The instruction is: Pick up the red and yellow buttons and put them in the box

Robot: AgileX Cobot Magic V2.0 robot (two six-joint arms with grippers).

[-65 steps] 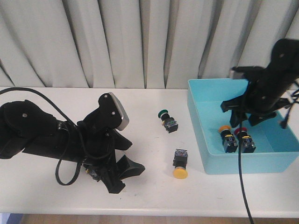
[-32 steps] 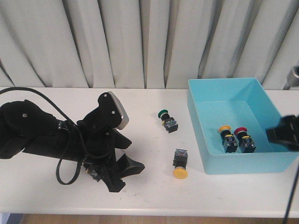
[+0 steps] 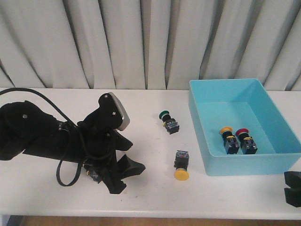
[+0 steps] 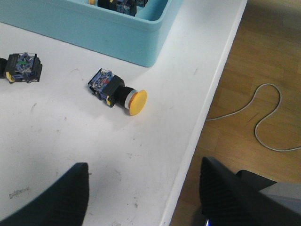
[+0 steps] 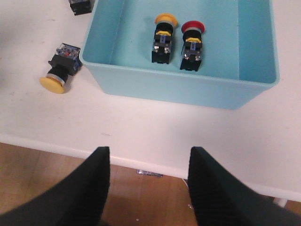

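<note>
Nearest the front edge of the table (image 3: 155, 197), the left gripper (image 3: 123, 175) is parked well above the surface, fingers spread wide with nothing between them. From the left wrist view the gap is aimed roughly at the loose yellow button (image 4: 116, 91), so it's probably staged that way for the next grab.

The right gripper (image 5: 148, 188) is pulled way back off the table's near right corner; only a sliver is seen in the front view. Its fingers are spread too and nothing is held, which makes sense if a drop-off is considered done and the box is being left clear.

A bit farther in, that loose yellow button is lying on its side on the table, cap toward the front edge, just beside the box's (image 3: 244, 165) near-left corner but not touching it. So it's likely the next pick.

Inside the box, a yellow button (image 3: 228, 139) and a red button (image 3: 246, 141) are lying side by side, bodies toward the near wall.

Farthest back, a green button (image 3: 168, 121) is left alone on the table, well apart from the box.
</note>
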